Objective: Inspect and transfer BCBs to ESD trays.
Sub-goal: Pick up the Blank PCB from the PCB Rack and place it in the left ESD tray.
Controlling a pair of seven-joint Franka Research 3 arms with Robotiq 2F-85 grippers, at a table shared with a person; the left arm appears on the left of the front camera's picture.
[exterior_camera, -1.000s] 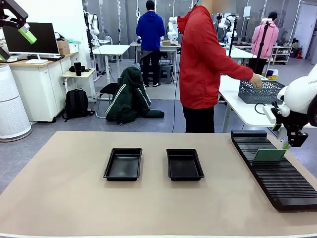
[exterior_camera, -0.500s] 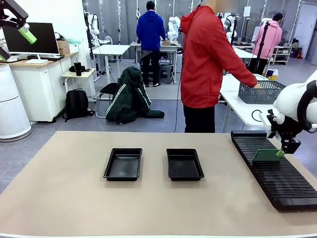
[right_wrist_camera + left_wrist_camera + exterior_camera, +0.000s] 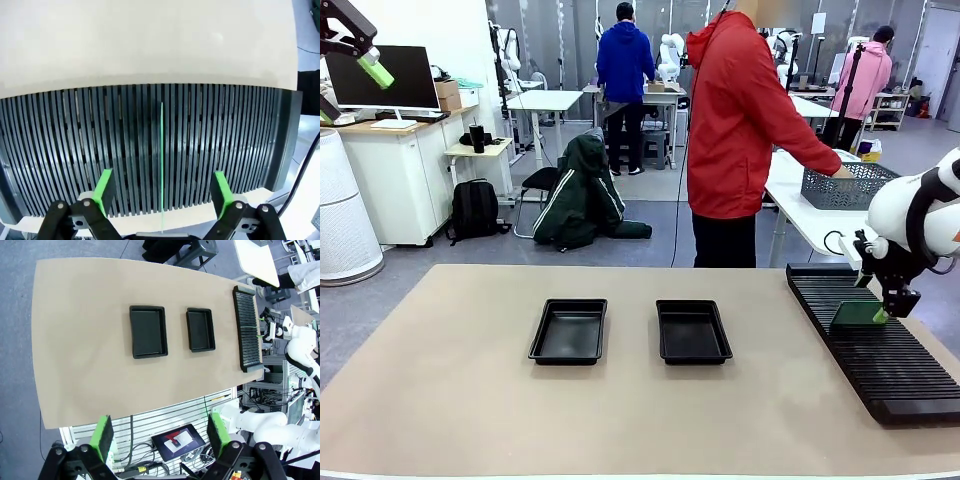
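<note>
BCB (image 3: 857, 314) standing on its long edge in a slot of the black ribbed rack (image 3: 880, 370), toward the rack's far end, at the right side of the table (image 3: 450, 400). In the right wrist view the BCB (image 3: 161, 150) appears edge-on as a thin green line running along one slot near the middle of the rack (image 3: 60, 140).

Right gripper (image 3: 890, 310) lowered over the right end of the board. Its jaws are spread wide, with one green pad (image 3: 103, 190) on each side of the board's edge. A clear gap separates each pad from the board, so nothing is grasped.

Left gripper (image 3: 161, 437) held high above the table, looking down on the whole tabletop. Its jaws are likewise spread, with nothing between them.

Left tray (image 3: 568, 333) and right tray (image 3: 693, 333) lying flat side by side at the middle of the table, a gap between them, well apart from the rack. Seen from above, the left tray (image 3: 148, 331), the right tray (image 3: 200, 329) and the rack (image 3: 247, 329) lie in a row across the table with their long sides parallel.

Person in a red jacket standing beyond the far edge, turned to the right, with one hand (image 3: 844, 172) at the rim of a wire basket (image 3: 847, 190) on a neighbouring white table.
</note>
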